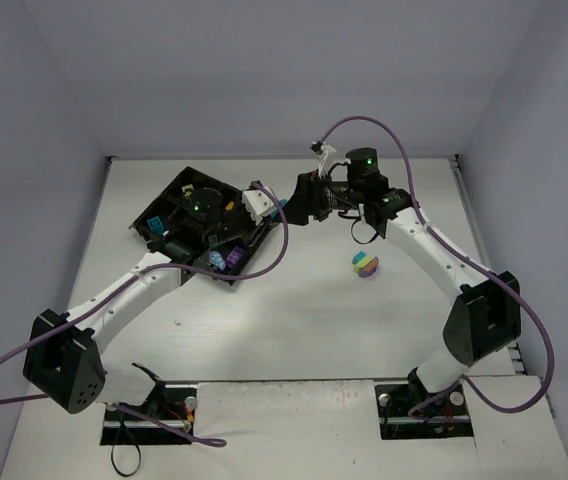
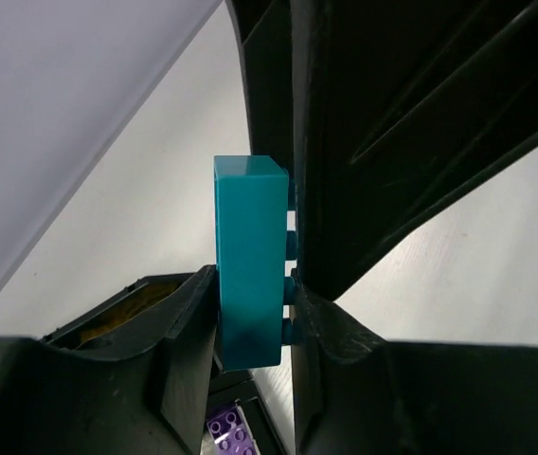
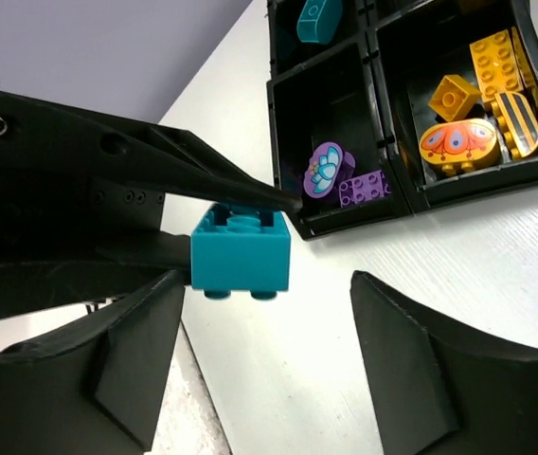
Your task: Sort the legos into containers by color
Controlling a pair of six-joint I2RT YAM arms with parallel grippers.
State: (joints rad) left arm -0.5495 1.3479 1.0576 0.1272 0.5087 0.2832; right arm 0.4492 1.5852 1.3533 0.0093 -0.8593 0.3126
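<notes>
**Handing a teal brick over beside the tray**

A handover appears to be under way. The left gripper (image 2: 250,308) is pinching the small teal-blue plastic toy brick (image 2: 248,256), studs pressing against one jaw, in the air just beside the black square plastic tray with a cross divider (image 3: 487,185). The right gripper (image 3: 264,355) is holding its jaws spread beside the brick, touching nothing.

The next move is probably calling for the left arm to carry the brick over the compartment at the top of the right wrist frame, where another teal piece (image 3: 312,19) is lying, avoiding the purple pieces (image 3: 364,188) and orange-yellow bricks (image 3: 477,104).

The right wrist view is showing the sorted compartments most clearly. Only the top view is showing a cluster of unsorted bricks (image 1: 366,266) lying on the white worktop (image 1: 294,320), right of centre.
</notes>
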